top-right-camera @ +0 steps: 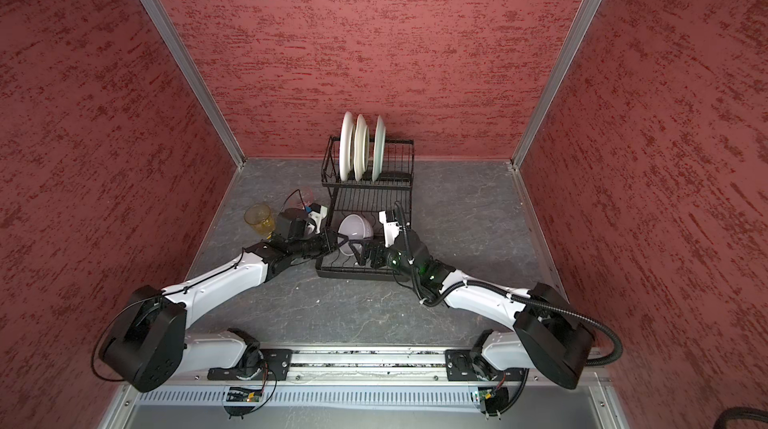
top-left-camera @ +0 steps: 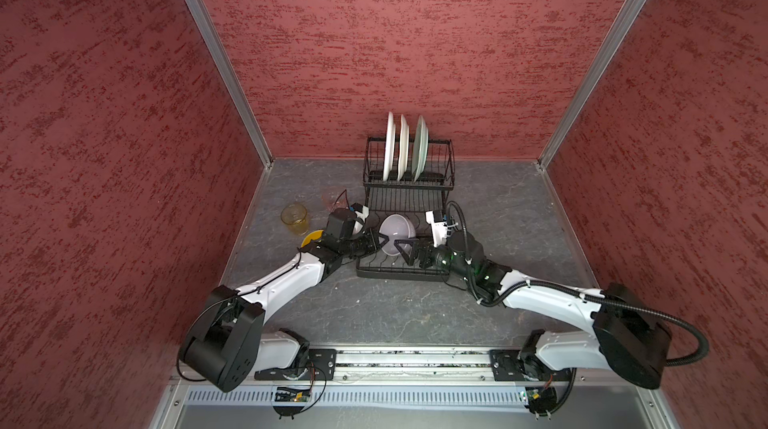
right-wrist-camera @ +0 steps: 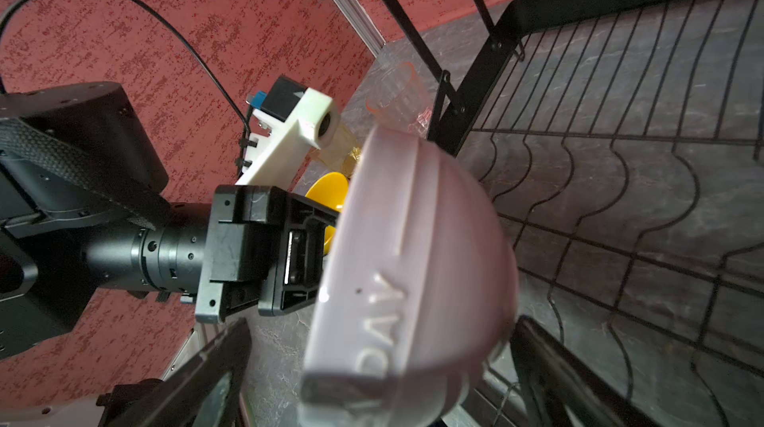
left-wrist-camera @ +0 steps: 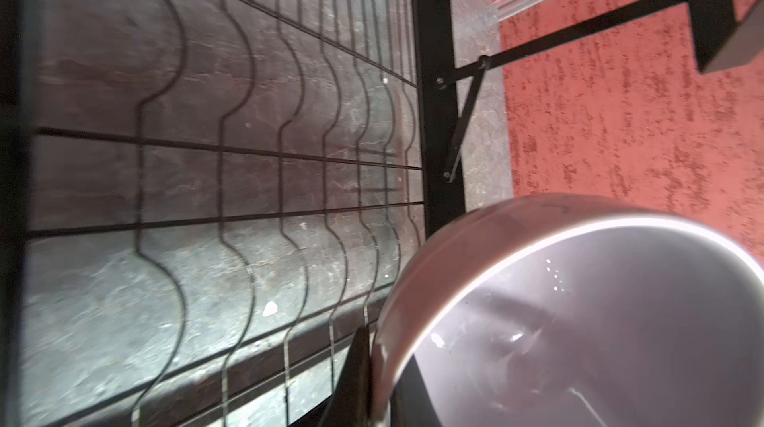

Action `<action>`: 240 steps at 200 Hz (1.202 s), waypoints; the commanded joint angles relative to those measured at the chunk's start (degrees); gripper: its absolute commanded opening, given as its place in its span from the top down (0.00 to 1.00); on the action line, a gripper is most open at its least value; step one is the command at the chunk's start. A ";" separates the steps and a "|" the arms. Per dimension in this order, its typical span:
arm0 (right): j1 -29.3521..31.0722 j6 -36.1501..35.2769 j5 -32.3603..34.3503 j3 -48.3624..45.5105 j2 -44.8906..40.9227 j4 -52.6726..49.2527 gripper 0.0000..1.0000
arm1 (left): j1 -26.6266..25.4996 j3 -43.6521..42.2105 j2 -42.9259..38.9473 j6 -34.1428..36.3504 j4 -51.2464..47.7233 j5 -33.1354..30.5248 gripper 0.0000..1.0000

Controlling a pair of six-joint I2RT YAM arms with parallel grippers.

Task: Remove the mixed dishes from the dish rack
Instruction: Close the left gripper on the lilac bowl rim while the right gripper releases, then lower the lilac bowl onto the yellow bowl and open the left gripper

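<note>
While left gripper [top-left-camera: 380, 239] pinches bowl [top-left-camera: 397, 228] rim, jaws nearly closed, bowl sits tipped on side over rack [top-left-camera: 401, 200] lower tier. Right gripper [top-left-camera: 409, 253] gapes wide, empty, just beside bowl base. Lift clear of rack wires before swinging out; pinch is thin, so move slowly.

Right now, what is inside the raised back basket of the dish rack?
Three plates stand on edge: two white plates and a pale green plate. Wires of the basket cover their bottom edges, so the slots cannot be seen.
</note>
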 commanded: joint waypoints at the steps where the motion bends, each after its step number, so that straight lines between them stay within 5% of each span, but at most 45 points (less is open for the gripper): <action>1: 0.44 -2.21 3.61 1.79 -3.03 0.64 0.01 | 1.24 2.78 -2.75 2.58 -4.20 -2.39 1.00; 102: 0.39 -9.90 12.83 2.01 -8.81 -8.59 0.01 | 17.89 3.73 -23.13 7.55 -34.30 -22.03 1.00; 163: -0.17 -13.30 12.52 2.54 -9.02 -9.68 0.01 | 25.94 3.89 -21.50 9.76 -39.40 -25.27 1.00; 240: -1.14 -14.41 12.38 1.79 -10.17 -10.84 0.01 | 26.52 3.43 -16.06 11.09 -37.54 -28.83 1.00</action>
